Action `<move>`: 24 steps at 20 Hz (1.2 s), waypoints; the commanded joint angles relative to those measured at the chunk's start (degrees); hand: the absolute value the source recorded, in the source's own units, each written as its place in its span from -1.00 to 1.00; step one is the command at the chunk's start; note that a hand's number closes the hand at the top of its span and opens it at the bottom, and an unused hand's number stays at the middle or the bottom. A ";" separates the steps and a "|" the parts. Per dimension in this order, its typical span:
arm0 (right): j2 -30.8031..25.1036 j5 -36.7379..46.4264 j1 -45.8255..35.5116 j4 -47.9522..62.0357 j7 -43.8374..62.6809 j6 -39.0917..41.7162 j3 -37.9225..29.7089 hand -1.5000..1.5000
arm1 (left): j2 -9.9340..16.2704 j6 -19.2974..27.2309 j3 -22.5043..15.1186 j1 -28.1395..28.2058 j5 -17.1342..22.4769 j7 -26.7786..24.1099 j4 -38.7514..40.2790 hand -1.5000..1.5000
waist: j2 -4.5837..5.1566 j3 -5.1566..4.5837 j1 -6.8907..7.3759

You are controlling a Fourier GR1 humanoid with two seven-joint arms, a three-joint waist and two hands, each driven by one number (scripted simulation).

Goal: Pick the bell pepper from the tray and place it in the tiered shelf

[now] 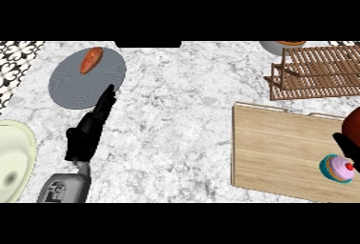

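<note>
A dark red bell pepper shows only partly at the view's right edge, over the far right side of the wooden tray. Directly below it and touching it, a small part of my right hand comes in from the right edge; most of the hand is out of view. The wooden tiered shelf stands at the back right, beyond the tray. My left hand lies open on the left of the counter with straight fingers pointing at a grey plate.
A cupcake with pink icing sits on the tray's right side, just below my right hand. An orange root vegetable lies on the grey plate. A bowl stands behind the shelf. A pale green basin is at the left edge.
</note>
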 commanded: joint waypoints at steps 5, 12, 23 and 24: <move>-7.63 -4.00 -13.57 8.68 2.64 1.31 -7.85 1.00 | -0.07 0.36 1.50 -3.51 -0.05 -0.97 3.49 0.00 | 0.12 0.01 0.10; -13.87 -2.69 -21.07 20.49 -0.19 -1.00 -11.02 1.00 | -1.63 0.77 0.17 -2.13 -0.99 -3.81 5.41 0.00 | 0.16 0.01 0.20; -17.81 5.18 -24.55 35.09 -12.43 -9.52 -7.02 1.00 | -0.17 -0.56 1.64 -2.25 0.46 0.41 0.62 0.00 | 0.17 0.03 0.50; -18.47 5.68 -27.06 38.42 -13.22 -10.94 -7.13 1.00 | -0.48 -1.09 -0.31 1.38 -0.43 -0.54 -1.22 0.00 | 0.17 0.03 0.72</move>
